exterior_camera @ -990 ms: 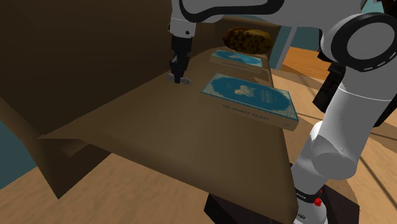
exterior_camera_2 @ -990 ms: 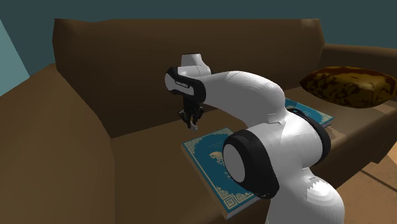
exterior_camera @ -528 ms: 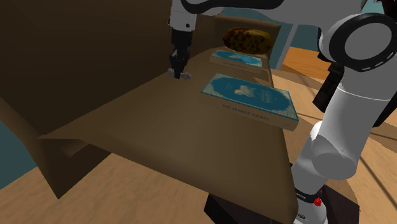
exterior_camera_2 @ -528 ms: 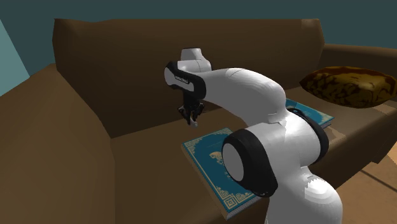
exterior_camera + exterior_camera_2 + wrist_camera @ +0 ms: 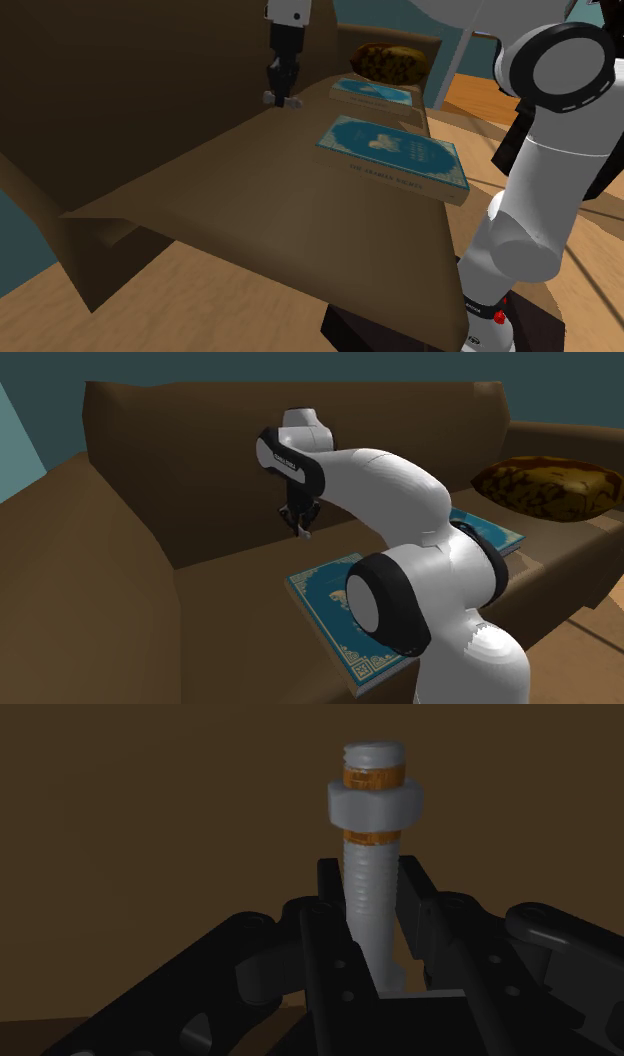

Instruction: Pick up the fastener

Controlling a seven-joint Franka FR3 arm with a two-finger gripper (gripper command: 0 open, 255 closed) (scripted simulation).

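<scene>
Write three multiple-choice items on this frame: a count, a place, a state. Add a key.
1. Blue books on the sofa: A one, B two, C four.
2. The bolt is: A between the fingers, B on a book, C on the sofa seat.
3. The gripper is: A open, B shut on nothing, C shut on the bolt.
Key: 1B, the shoulder view shows two blue covers on the seat; 2A, the wrist view shows its shank between them; 3C, both fingers clasp the shank.
</scene>
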